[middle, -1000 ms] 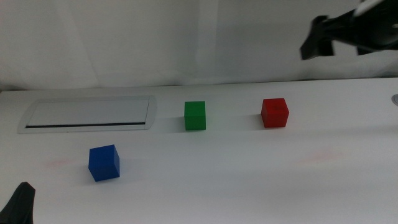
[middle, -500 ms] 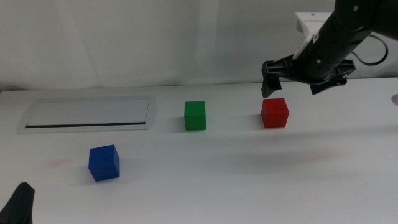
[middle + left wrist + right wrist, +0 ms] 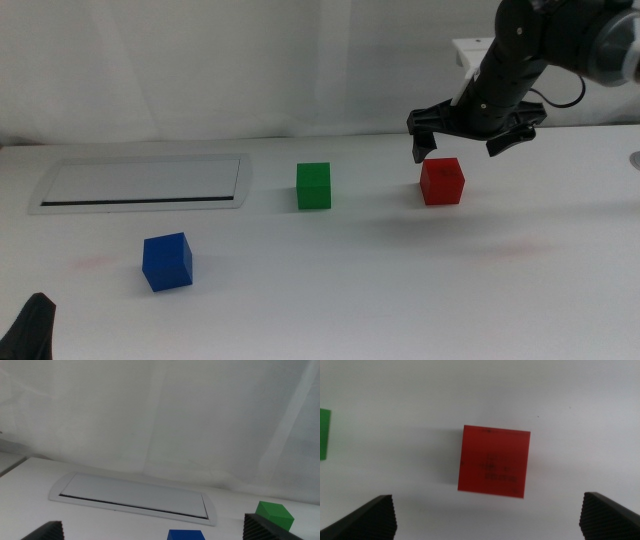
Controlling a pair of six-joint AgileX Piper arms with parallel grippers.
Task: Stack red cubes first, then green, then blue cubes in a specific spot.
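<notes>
Middle view: the right pincer (image 3: 466, 146) has swung in from the far right edge within the last second and now hangs just above and behind the red cube (image 3: 442, 181), jaws spread wide to either side of it, touching nothing. No cube has moved in that time. The green cube (image 3: 313, 186) sits on the desk (image 3: 350, 290) well to the left of the red cube, level with it, and the blue cube (image 3: 166, 261) lies farther left again and nearer the camera. A grey-rimmed panel (image 3: 140, 183) lies beyond the blue cube, left of the green one. The left pincer (image 3: 30, 331) waits at the bottom left corner, far from the red cube. My reading is that stacking has not begun: the arm is lining up on the first cube, and what remains is to lower and close.

Left wrist view: its own jaw tips sit far apart at the frame's edge, holding nothing. The panel, the blue cube and the green cube show beyond them; the red cube is out of sight.

Right wrist view: the red cube lies centred between the two wide-set jaws, a sliver of green cube off to one side. Faint dark print marks the red cube's top face, too blurred to read. No other writing shows.
</notes>
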